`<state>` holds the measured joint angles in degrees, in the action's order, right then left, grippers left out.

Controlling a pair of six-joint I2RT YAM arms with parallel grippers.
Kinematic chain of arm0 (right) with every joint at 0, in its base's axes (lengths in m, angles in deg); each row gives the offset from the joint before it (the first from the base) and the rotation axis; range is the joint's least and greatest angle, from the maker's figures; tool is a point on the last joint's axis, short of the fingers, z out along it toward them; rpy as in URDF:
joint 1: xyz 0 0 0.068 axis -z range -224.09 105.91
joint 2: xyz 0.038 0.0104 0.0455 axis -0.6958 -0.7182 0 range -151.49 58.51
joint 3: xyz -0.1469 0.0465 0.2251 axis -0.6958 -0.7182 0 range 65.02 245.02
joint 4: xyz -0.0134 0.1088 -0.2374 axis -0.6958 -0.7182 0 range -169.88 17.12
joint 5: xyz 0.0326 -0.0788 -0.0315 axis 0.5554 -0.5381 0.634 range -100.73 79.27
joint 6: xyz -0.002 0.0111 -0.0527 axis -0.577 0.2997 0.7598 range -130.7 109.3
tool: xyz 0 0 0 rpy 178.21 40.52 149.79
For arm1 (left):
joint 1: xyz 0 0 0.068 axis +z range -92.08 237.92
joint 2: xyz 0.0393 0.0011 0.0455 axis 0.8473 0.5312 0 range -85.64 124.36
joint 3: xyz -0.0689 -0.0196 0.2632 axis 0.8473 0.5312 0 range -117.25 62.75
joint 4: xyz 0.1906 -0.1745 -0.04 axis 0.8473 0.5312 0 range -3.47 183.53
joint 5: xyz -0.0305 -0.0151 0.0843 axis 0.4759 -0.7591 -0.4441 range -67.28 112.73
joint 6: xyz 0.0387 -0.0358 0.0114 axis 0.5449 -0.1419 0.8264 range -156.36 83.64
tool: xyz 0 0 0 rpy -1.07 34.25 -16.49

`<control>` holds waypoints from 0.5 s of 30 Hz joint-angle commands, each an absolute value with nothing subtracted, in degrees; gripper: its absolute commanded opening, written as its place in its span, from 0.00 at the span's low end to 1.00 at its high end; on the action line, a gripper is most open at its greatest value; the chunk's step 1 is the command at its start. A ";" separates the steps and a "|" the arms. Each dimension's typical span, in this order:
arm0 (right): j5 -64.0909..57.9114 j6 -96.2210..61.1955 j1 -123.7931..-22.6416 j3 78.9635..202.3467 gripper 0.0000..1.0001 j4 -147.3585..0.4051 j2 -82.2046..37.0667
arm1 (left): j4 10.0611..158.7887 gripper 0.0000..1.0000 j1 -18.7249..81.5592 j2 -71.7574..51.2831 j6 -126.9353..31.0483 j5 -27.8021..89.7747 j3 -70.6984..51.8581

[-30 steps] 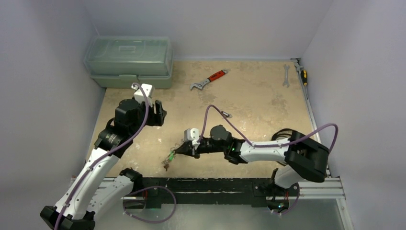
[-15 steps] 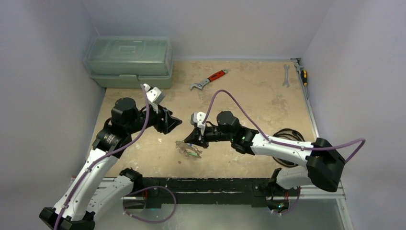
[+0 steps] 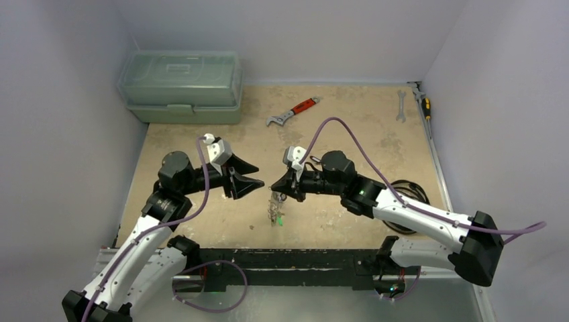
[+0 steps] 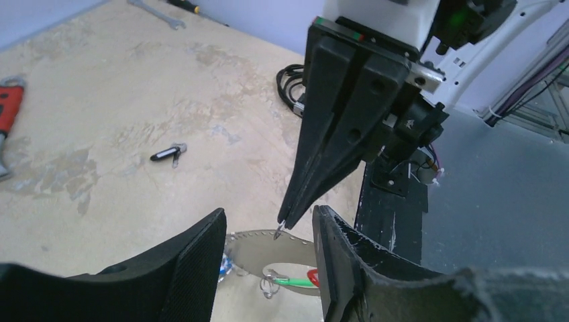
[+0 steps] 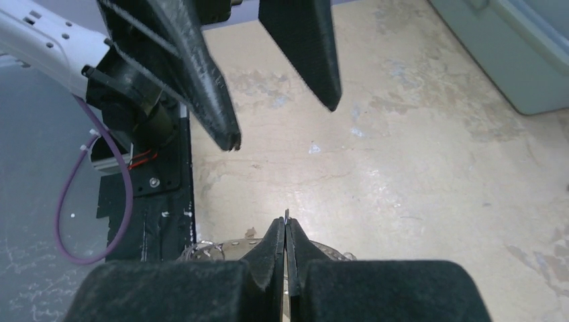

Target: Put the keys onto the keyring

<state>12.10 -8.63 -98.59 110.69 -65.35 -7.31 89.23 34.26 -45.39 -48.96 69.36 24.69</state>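
My right gripper (image 3: 274,186) has travelled toward 1 o'clock, away from the table's (image 3: 376,134) near edge, and its arm now stretches out further. The keyring (image 3: 275,200) pinched in its closed tips has gone with it, and the keys (image 3: 276,216) now dangle at its 6 o'clock. My left gripper (image 3: 258,176) has swung toward 4 o'clock and now faces those tips, its jaws narrower than before but not closed.

Beige table (image 3: 362,137), green toolbox (image 3: 181,84), red-handled wrench (image 3: 294,112), spanner (image 3: 400,106), black-tagged key (image 4: 166,154)
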 commanded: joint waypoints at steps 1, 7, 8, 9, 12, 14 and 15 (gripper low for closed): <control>7.76 -10.33 -98.14 114.97 0.00 -67.38 -3.60 | 77.06 0.49 33.57 -45.98 -47.65 75.90 27.29; 6.34 -12.64 -97.79 115.75 0.00 -69.55 -0.31 | 72.87 0.46 30.50 -44.51 -45.79 80.00 29.18; 6.51 -12.71 -97.79 115.86 0.00 -69.70 0.17 | 72.80 0.46 29.92 -44.17 -44.74 80.03 29.35; 6.88 -12.73 -97.71 115.98 0.00 -70.04 0.61 | 72.82 0.46 29.25 -43.83 -43.65 79.91 29.47; 8.80 -12.72 -97.70 116.42 0.00 -70.86 1.55 | 72.57 0.46 28.26 -42.72 -41.03 80.03 29.32; 10.03 -12.62 -97.70 116.72 0.00 -71.61 2.07 | 72.55 0.46 27.89 -41.99 -39.52 80.32 28.99; 10.65 -12.50 -97.66 116.94 0.00 -72.05 2.28 | 72.66 0.45 27.69 -41.58 -38.76 80.45 28.71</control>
